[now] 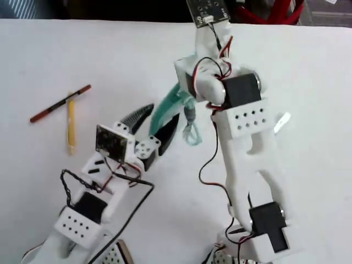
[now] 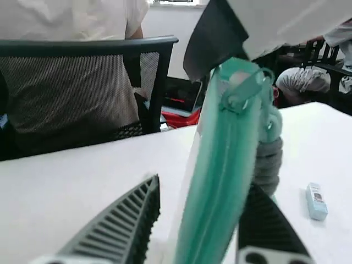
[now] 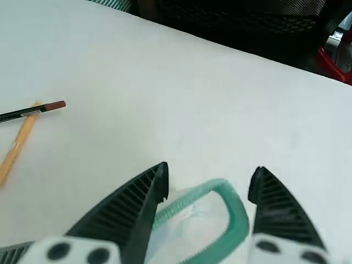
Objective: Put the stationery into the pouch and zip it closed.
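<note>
My left gripper [image 2: 203, 184]: fingers spread, astride the teal zippered fabric pouch [image 2: 220, 159].
My right gripper [image 3: 210, 168]: fingers spread around the pouch's end.

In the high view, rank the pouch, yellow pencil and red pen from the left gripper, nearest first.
1. The pouch, inside the open left gripper.
2. The yellow pencil and red pen, crossed, far left on the table: too close to call.
</note>
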